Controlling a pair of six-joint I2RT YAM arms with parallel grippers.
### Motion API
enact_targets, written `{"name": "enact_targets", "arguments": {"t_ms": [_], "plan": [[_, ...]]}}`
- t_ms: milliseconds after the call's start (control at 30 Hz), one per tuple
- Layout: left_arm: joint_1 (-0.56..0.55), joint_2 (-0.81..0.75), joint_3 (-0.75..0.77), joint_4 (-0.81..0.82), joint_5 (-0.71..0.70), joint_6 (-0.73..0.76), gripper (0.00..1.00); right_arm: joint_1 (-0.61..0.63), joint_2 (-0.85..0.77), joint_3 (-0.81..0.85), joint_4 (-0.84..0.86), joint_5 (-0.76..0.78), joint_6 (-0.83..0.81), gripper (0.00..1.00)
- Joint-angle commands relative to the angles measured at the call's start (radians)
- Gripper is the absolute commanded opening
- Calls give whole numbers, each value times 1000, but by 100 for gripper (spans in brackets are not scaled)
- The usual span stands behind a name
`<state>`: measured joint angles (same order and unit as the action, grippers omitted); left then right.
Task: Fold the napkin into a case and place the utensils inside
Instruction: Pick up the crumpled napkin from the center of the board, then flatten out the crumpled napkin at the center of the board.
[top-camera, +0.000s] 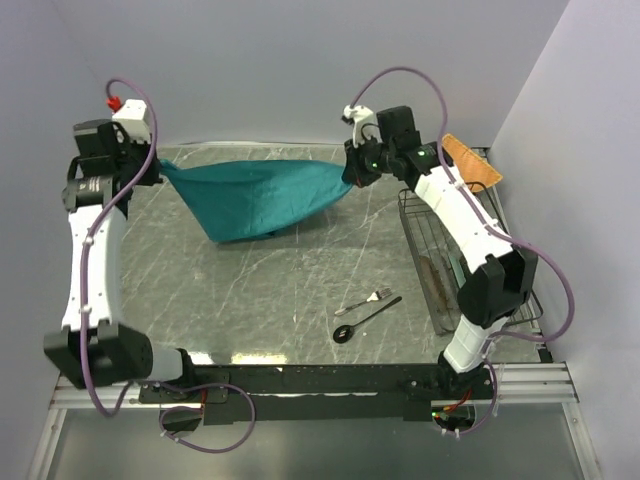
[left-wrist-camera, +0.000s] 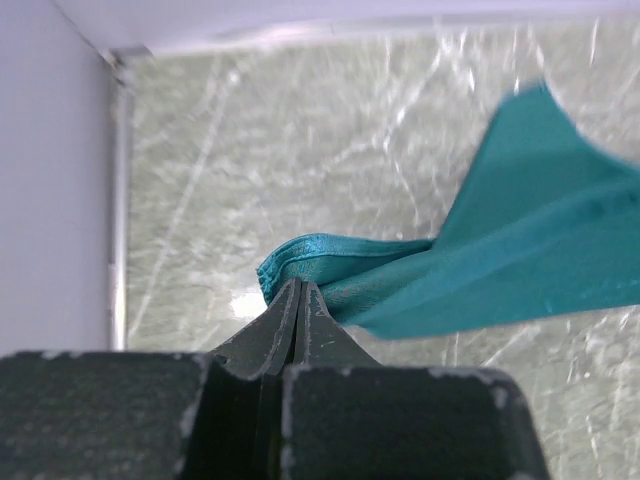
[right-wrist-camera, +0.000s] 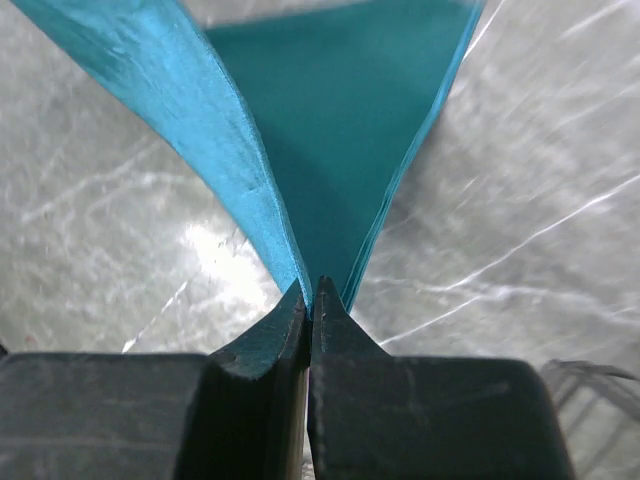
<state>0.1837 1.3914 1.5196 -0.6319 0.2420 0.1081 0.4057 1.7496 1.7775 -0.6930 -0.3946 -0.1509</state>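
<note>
Teal blue-green soft cloth napkin (top-camera: 260, 195) is hanging stretched between both arms over the far half of the grey marbled table (top-camera: 290, 285), its middle sagging toward the surface. At one bunched corner the left gripper (left-wrist-camera: 300, 292) is pinching the fabric with jaws clenched tight; at the opposite corner the right gripper (right-wrist-camera: 312, 292) is clamping it likewise. Small silver metal fork (top-camera: 368, 299) and slim dark spoon (top-camera: 360, 322) with round black bowl are lying side by side on the table nearer the right arm's base, well apart from the napkin.
</note>
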Motion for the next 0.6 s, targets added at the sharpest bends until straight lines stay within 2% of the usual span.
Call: {"name": "enact_targets", "arguments": {"t_ms": [0, 167, 300, 433, 567], "plan": [[10, -127, -7, -5, -47, -70, 1, -1, -116, 74, 68, 62, 8, 0], [10, -297, 7, 9, -78, -100, 1, 11, -225, 91, 122, 72, 34, 0], [10, -347, 62, 44, -81, -180, 1, 22, -242, 144, 151, 117, 65, 0], [10, -292, 132, 92, -81, -238, 1, 24, -188, 255, 193, 224, 109, 0], [10, -148, 209, 167, -49, -295, 1, 24, -76, 344, 256, 305, 113, 0]]}}
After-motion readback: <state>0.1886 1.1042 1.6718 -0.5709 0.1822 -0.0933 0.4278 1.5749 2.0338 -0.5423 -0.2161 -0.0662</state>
